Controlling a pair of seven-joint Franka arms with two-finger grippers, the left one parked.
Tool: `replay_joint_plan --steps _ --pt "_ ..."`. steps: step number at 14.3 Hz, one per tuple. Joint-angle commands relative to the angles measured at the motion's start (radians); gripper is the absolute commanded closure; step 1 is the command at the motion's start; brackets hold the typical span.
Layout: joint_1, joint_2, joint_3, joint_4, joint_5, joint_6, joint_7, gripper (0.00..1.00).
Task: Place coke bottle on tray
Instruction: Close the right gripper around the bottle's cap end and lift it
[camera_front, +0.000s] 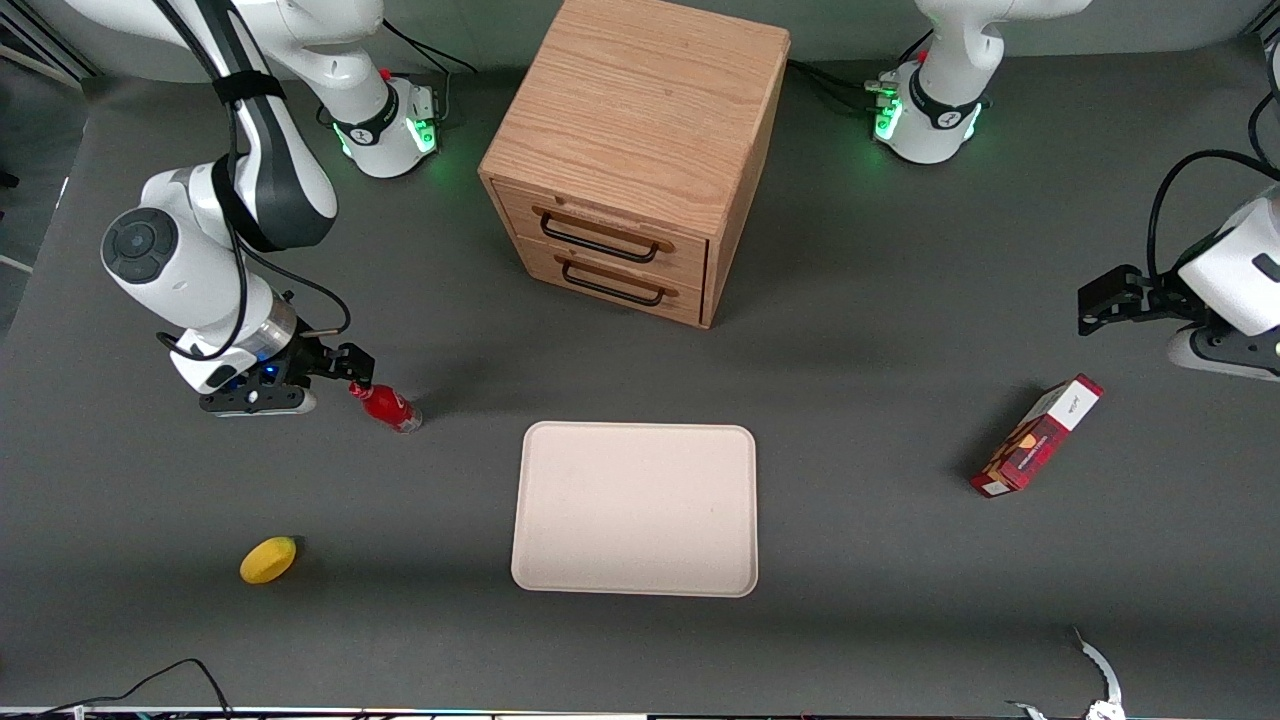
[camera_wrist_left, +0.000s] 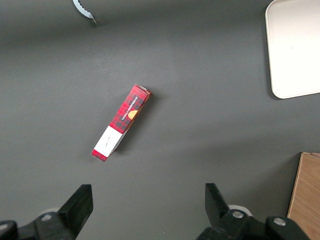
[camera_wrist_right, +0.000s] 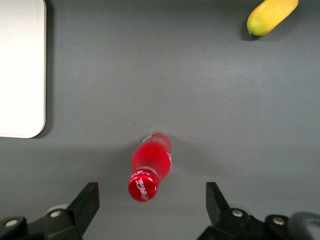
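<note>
The coke bottle (camera_front: 387, 406) is small and red with a red cap, and it stands on the grey table toward the working arm's end. In the right wrist view I look down on the coke bottle (camera_wrist_right: 150, 167) with its cap toward the camera. My gripper (camera_front: 352, 368) hangs over the cap, open and empty; in the wrist view the gripper (camera_wrist_right: 151, 197) has one finger on each side of the cap, not touching it. The pale cream-pink tray (camera_front: 635, 510) lies flat beside the bottle, toward the table's middle, with nothing on it, and the tray (camera_wrist_right: 20, 70) shows in the wrist view too.
A yellow fruit (camera_front: 268, 559) lies nearer to the front camera than the bottle and also shows in the wrist view (camera_wrist_right: 271, 16). A wooden drawer cabinet (camera_front: 630, 150) stands farther back than the tray. A red-and-white carton (camera_front: 1037, 436) lies toward the parked arm's end.
</note>
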Motion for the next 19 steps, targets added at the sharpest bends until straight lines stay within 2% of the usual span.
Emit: replay_joint_plan --steps 1,8,11,14,17,19 --pt "-0.003 0.014 0.006 -0.023 -0.017 0.06 -0.015 0.06" --pt "-0.003 0.039 0.021 -0.085 -0.017 0.155 -0.013 0.14" --pt "-0.003 0.037 0.023 -0.085 -0.017 0.155 -0.013 0.24" --pt "-0.003 0.034 0.023 -0.085 -0.017 0.155 -0.013 0.3" --pt "-0.004 0.03 0.023 -0.085 -0.017 0.155 -0.013 0.47" --pt "-0.004 0.027 0.023 -0.085 -0.017 0.15 -0.013 0.7"
